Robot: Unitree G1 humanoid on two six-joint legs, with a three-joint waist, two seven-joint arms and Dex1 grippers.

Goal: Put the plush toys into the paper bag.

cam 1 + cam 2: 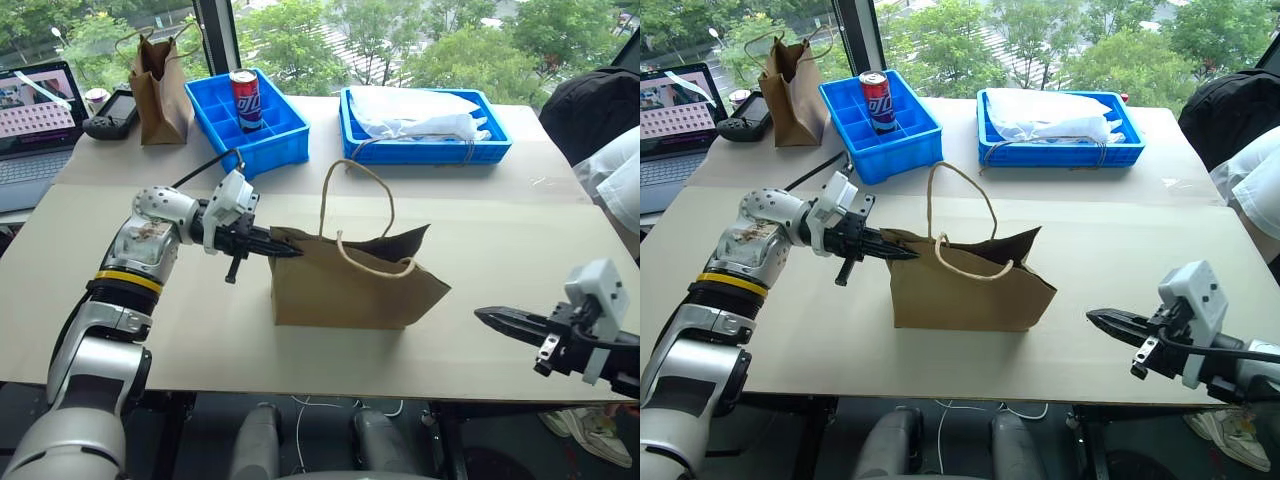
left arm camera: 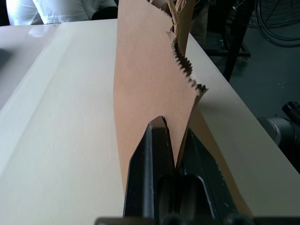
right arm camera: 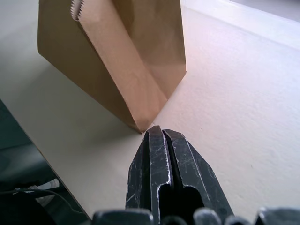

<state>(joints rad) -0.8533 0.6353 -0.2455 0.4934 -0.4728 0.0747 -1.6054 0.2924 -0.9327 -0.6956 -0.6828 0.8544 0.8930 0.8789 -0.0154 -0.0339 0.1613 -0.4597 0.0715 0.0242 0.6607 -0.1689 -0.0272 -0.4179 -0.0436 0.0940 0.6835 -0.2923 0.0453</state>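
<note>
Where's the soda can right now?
In the head views the soda can stands upright in the blue divided bin at the table's far left, between the narrow brown bag and the blue tray.

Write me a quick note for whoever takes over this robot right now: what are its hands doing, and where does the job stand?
Left gripper: shut on the rim of the paper bag, which stands mid-table with its mouth open.
Right gripper: shut, holding nothing, off to the bag's right near the table edge.
Plush toys: I can't see them on the table; whether they are already inside the bag can't be told.
Left: check the bag, then release it.
</note>
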